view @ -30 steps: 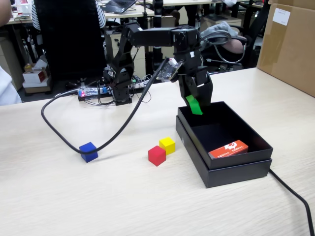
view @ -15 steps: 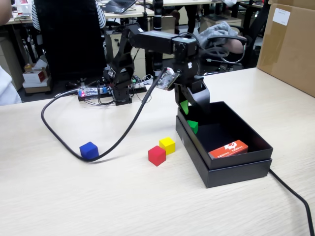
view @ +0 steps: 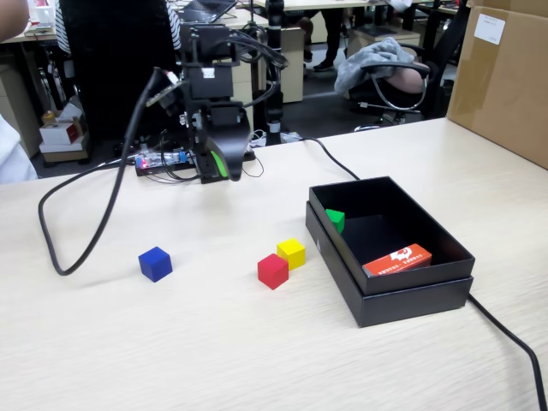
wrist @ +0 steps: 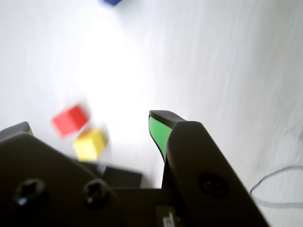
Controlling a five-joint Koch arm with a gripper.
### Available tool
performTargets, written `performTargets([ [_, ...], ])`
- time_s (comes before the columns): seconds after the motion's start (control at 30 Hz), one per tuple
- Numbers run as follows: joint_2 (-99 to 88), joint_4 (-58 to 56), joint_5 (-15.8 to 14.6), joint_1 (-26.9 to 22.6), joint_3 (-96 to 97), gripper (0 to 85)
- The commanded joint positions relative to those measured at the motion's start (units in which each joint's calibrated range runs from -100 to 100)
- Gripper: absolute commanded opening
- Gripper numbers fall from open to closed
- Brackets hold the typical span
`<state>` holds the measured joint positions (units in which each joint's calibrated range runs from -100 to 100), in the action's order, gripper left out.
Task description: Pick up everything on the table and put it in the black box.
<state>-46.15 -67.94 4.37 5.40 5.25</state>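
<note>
- The green cube (view: 335,219) is seen inside the black box (view: 428,276), against the wall nearest the arm; an orange-red packet (view: 397,259) lies in the box too, apart from it.
- Three cubes are left on the surface (view: 214,351): the blue cube (view: 155,264) alone toward the left of the fixed view, and the red cube (view: 273,271) and yellow cube (view: 291,253) close together, perhaps touching at a corner, just beside the box.
- The hand (view: 226,163) is held high over the surface near the arm's base, well apart from every cube, pointing downward. In the wrist view the hand (wrist: 90,124) is shown wide open with bare surface between the jaws, and nothing is held; the green patch is the lining of one jaw.
- A risk is judged in the red and yellow pair: a wide-open hand lowered on one may push the other, or trap both, so that neither is gripped squarely.
- The thick black cable (view: 90,224) loops across the surface near the blue cube; if the arm is swung that way, the cube may be dragged or knocked by the cable.
- The wrist view is blurred and overexposed, so aim taken from it alone may be poor.
- A cube released low near the box wall may be caught on the rim.
</note>
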Motion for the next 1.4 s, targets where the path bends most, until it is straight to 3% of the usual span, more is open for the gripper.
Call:
performTargets([
  [0.0, -3.94, 4.92, 3.52, 4.10, 2.37, 49.1],
  [0.33, 7.88, 11.75, 5.86, 9.82, 7.90, 49.6],
  [1.0, 44.26, 12.26, 8.16, 10.70, -16.58, 44.1],
  [1.13, 46.55, 12.26, 8.55, 10.70, -16.94, 34.3],
  [1.2, 46.89, 12.26, 8.64, 10.60, -17.58, 23.7],
  [1.23, 47.35, 12.26, 8.79, 10.45, -18.21, 11.6],
  [1.37, 47.35, 12.09, 9.04, 10.40, -18.03, 1.9],
])
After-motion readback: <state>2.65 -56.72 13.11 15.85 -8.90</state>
